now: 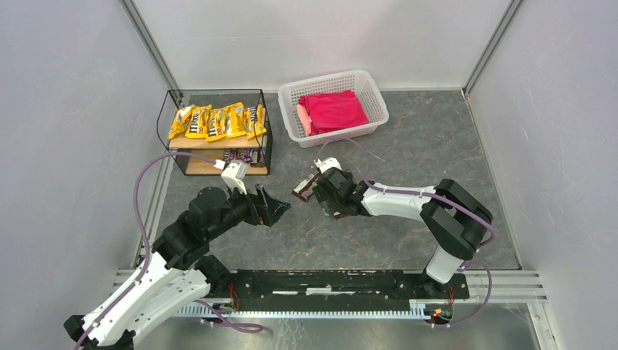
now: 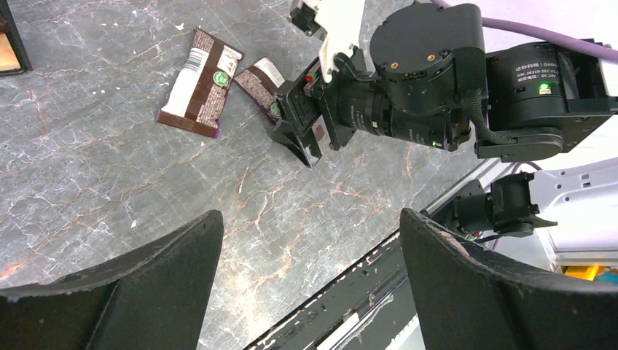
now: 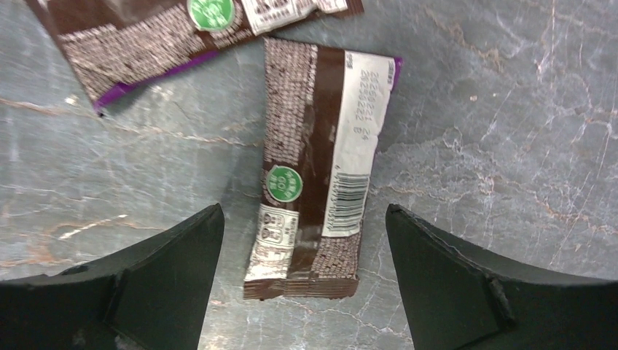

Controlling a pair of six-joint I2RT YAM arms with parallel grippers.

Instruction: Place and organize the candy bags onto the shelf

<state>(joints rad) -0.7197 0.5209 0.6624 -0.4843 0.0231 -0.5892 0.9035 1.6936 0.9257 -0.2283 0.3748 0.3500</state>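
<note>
Where the grey marbled counter (image 1: pixel 423 146) lies open between the two arms, two dark brown candy bags rest flat near its middle, just beside each other and well apart from the shelf (image 1: pixel 164 120). The right arm (image 1: pixel 408 200) reaches left over them. The right jaws stand open astride one brown bag (image 3: pixel 313 182), a finger on either side, neither seen touching it. This packet lies back up, showing a white panel with a barcode, a green round seal and stamped digits too blurred to read. The second brown bag (image 2: pixel 197 84), edged in purple, bears the same green seal and a white label; its print is illegible. In the left wrist view the right arm's wrist hides part of the straddled packet.

The left arm (image 1: pixel 211 219) points right toward them; the left jaws are wide open and empty, above bare counter.

At far left, the shelf carries yellow candy bags (image 1: pixel 218 120) in a row on its upper board and dark packets (image 1: pixel 237 154) on the lower; the yellow bags' brand lettering reads M&M's. Right of it stands a white perforated basket (image 1: pixel 364 91) holding a red cloth (image 1: pixel 331 109).
</note>
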